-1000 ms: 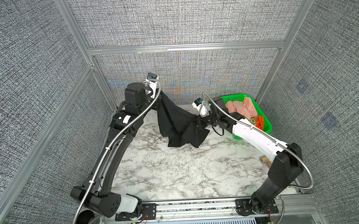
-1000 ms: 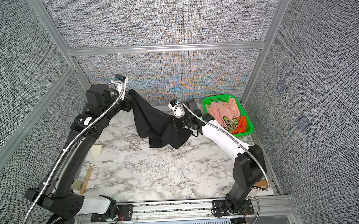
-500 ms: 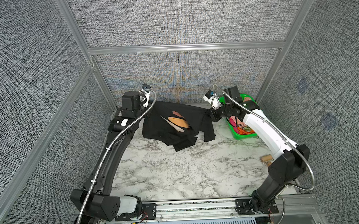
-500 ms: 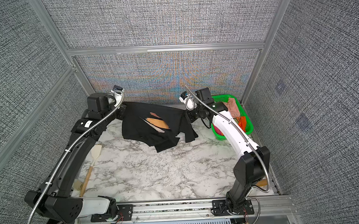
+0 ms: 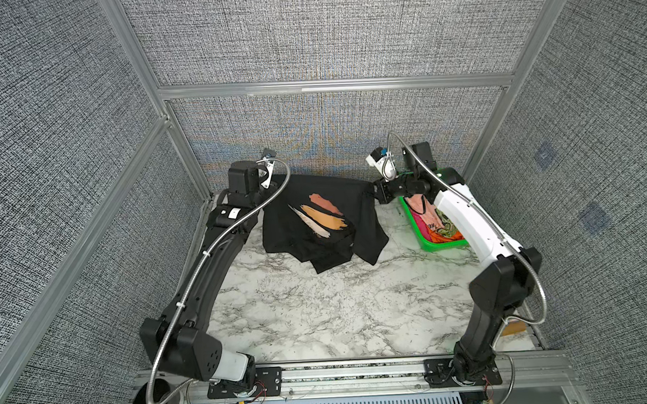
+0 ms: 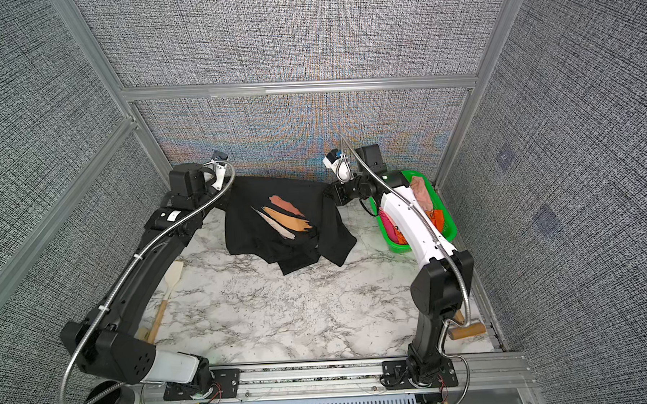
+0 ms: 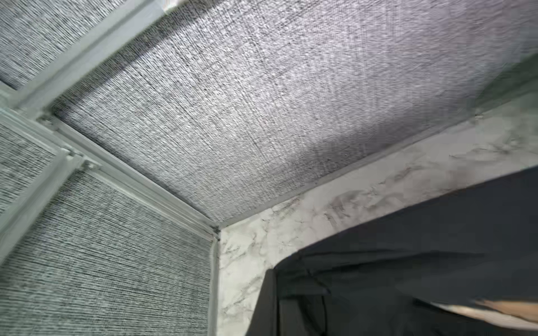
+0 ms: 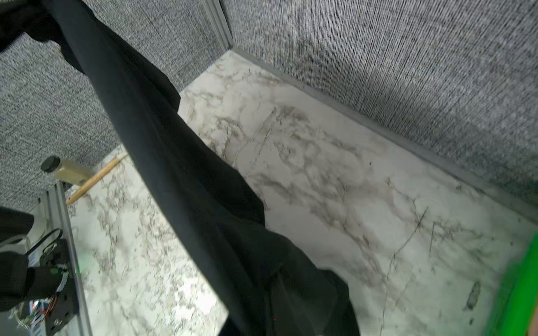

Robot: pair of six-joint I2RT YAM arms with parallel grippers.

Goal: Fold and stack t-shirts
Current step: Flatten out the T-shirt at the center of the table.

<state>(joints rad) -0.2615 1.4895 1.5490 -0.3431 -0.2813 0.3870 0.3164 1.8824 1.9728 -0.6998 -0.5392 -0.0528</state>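
Observation:
A large black t-shirt (image 5: pixel 326 217) with cream, tan and brown brush strokes hangs stretched along the back wall, print up, in both top views. Its lower part lies rumpled on the marble table (image 5: pixel 319 308). My left gripper (image 5: pixel 274 186) is shut on its far-left edge. My right gripper (image 5: pixel 374 191) is shut on its far-right edge. Cloth covers both sets of fingertips. Black cloth (image 7: pixel 407 261) fills a corner of the left wrist view, and a black band (image 8: pixel 174 174) crosses the right wrist view. More t-shirts, peach-pink (image 6: pixel 421 191), orange (image 6: pixel 437 218) and magenta (image 6: pixel 388 226), lie in the basket.
The green basket (image 5: pixel 444 245) stands at the back right, partly under my right arm. A wooden spatula (image 6: pixel 168 292) lies by the left arm. A wooden roller handle (image 6: pixel 468 331) lies at the front right. The grey back wall is close behind both grippers.
A second ago the shirt hung bunched between raised grippers. Both grippers have since spread apart, gone back and down, and the shirt is stretched out with its print up.

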